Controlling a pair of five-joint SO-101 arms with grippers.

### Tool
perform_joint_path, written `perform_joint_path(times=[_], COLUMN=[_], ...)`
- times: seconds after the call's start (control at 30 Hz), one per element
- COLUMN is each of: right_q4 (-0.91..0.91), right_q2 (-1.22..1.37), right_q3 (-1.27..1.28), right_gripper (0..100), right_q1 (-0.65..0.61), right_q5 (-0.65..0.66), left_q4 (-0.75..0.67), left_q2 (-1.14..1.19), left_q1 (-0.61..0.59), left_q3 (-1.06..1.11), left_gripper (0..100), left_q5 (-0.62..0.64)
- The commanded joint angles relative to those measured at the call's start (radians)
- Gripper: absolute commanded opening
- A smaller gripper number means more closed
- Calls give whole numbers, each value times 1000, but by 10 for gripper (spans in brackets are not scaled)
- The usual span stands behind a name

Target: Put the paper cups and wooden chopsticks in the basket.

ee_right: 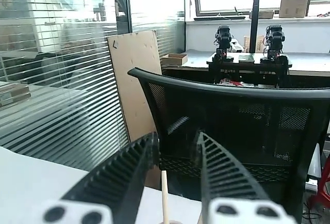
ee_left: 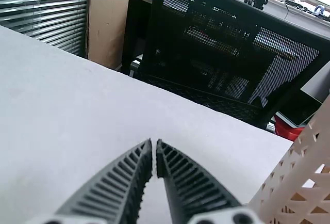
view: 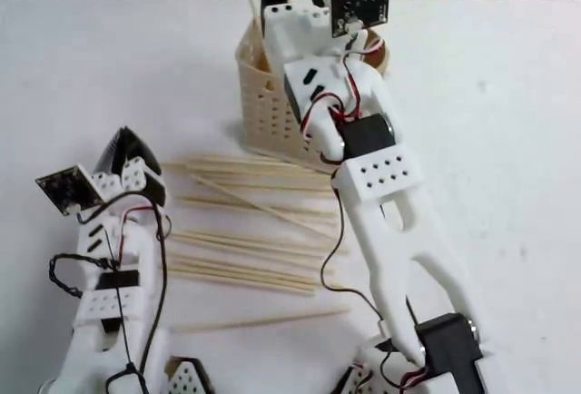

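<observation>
My left gripper (ee_left: 154, 149) has its jaws drawn together on nothing, low over the bare white table (view: 109, 58). There is open room toward the far edge, and the cream latticed plastic basket (view: 268, 108) is near. My right gripper (ee_right: 178, 144) hangs above that basket, jaws apart, one pale wooden chopstick (ee_right: 165, 198) upright between them. From above, loose wooden chopsticks (view: 254, 249) lie scattered between my arms.
</observation>
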Motion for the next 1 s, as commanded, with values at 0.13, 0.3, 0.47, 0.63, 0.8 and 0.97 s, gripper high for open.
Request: perform_joint_path(times=[0.13, 0.3, 0.47, 0.63, 0.8, 0.97], right_q4=[1, 4, 260, 653, 935, 932], right_q2=[-21, -21, -81, -222, -219, -140], right_q3=[-64, -63, -63, -61, 9, 212], right_gripper=[113, 113, 112, 112, 116, 116], right_q1=[1, 4, 64, 10, -199, -288], right_q5=[-6, -6, -6, 28, 310, 488], left_q4=[-23, -23, -21, -21, -21, -21], left_q2=[-19, -19, -19, -19, -19, -19], left_q1=[7, 7, 7, 12, 7, 5], left_q3=[-6, -6, -6, -6, -6, -6], left_gripper=[46, 46, 46, 46, 46, 46], left_q5=[3, 3, 3, 3, 3, 3])
